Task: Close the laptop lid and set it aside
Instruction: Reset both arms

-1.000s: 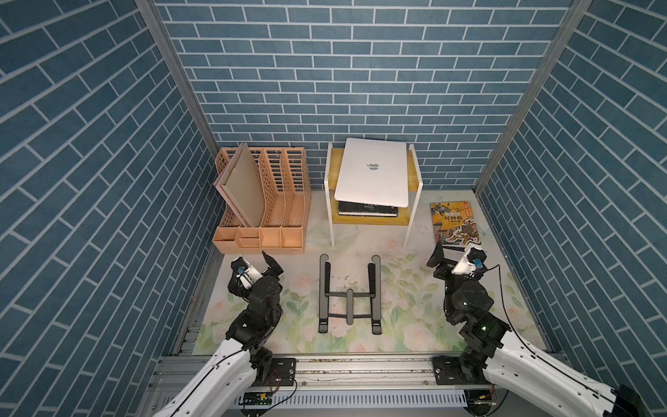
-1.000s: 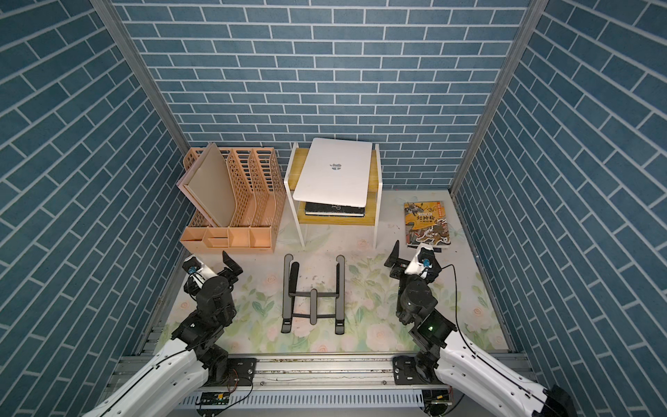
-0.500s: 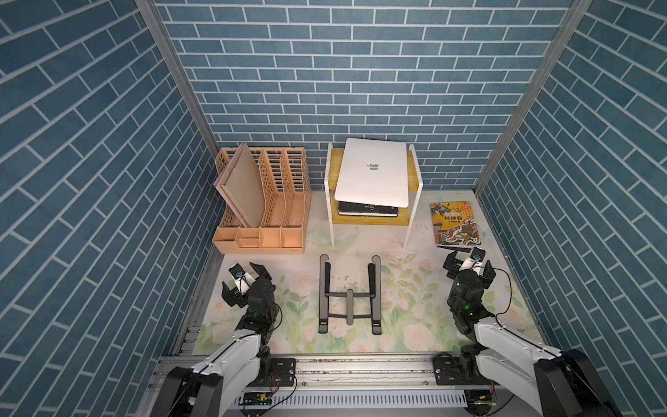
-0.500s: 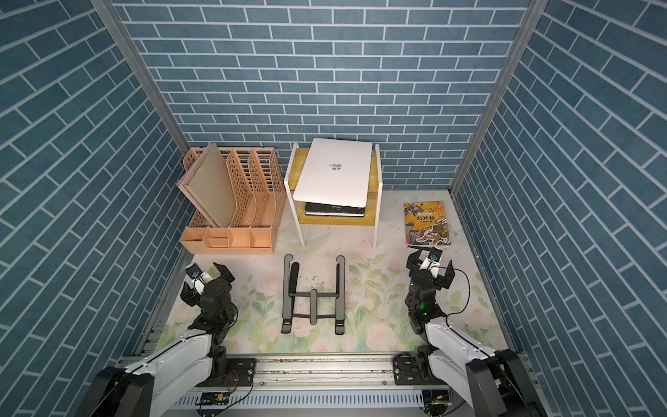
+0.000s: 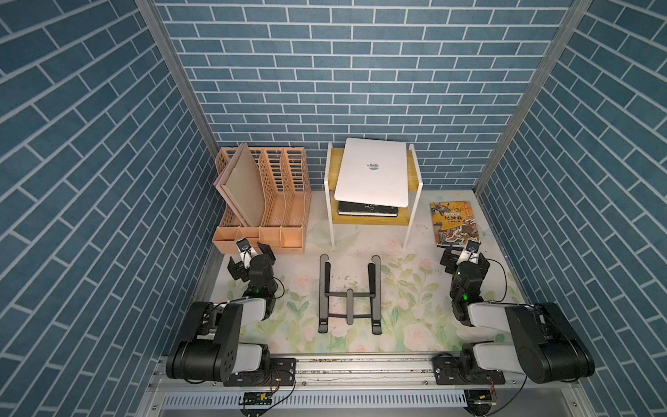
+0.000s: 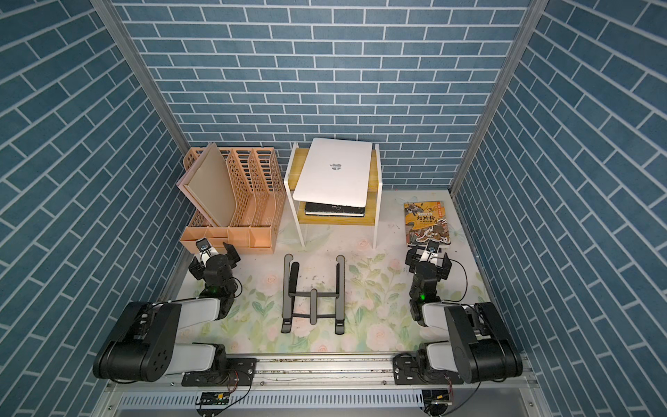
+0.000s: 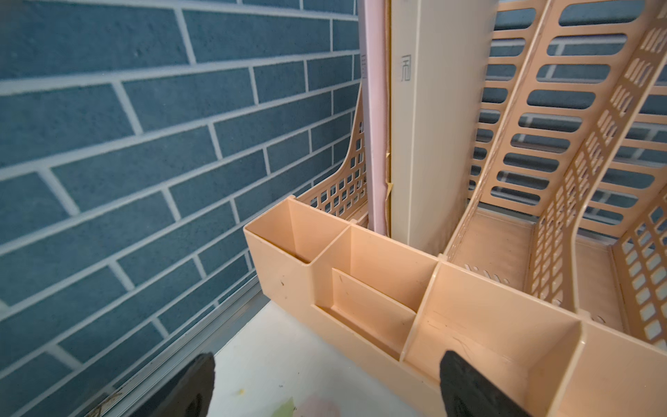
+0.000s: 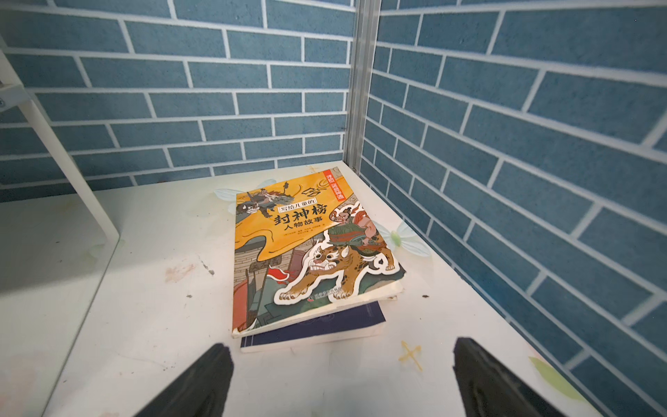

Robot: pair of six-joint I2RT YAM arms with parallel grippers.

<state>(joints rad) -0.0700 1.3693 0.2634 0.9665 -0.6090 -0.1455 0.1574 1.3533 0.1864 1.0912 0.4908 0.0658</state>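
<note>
Both top views look down from high above the near edge of the table (image 5: 397, 274), facing the back wall (image 5: 343, 72). They sit side by side and take in the whole scene from nearly the same spot.

The left wrist camera rides low, looking out past the left gripper (image 7: 325, 390) at the organiser (image 7: 469, 307), very near, with the left wall (image 7: 126, 162) beside it.

The right wrist camera, equally low, looks past the right gripper (image 8: 339, 379) into the back right corner (image 8: 357, 90), close on the book (image 8: 310, 249).

Organiser (image 5: 265, 202) and book (image 5: 454, 222) also show in both top views, small and far off.
</note>
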